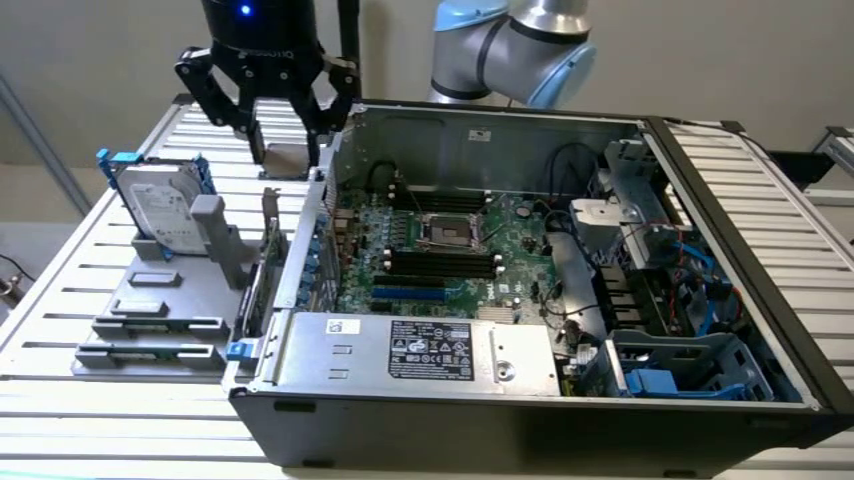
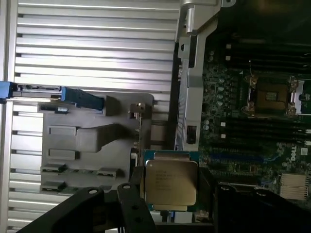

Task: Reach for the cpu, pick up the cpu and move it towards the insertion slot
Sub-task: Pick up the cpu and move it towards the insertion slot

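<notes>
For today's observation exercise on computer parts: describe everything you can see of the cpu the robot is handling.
The cpu is a small, flat, square chip with a dull silver metal top bearing faint printed text and a pale green-beige edge. It sits flat-faced towards the wrist camera, between the dark fingers of the gripper, which appear closed on its sides. In the exterior view it hangs lifted above the slatted table, just outside the computer case wall, not yet over the insertion slot.

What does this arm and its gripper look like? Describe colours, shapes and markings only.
The arm is silver metal with rounded joints capped in pale blue. The gripper has a glossy black cylindrical body with a small blue light near its top and faint pale lettering lower down. Below it, angular black linkages branch out into black fingers.
</notes>
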